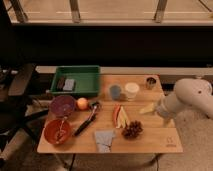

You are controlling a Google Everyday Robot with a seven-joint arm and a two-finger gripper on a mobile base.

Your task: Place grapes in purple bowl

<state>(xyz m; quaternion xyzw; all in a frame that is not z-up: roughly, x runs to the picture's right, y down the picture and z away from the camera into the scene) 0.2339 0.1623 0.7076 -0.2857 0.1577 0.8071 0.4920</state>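
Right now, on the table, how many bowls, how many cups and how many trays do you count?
Bowls: 2, the purple bowl and the orange-red bowl.
Cups: 3, the blue-grey cup, the white cup, the small metal cup.
Trays: 1, the green tray.
Total: 6.
The gripper is over the table's right part, apart from the grapes.
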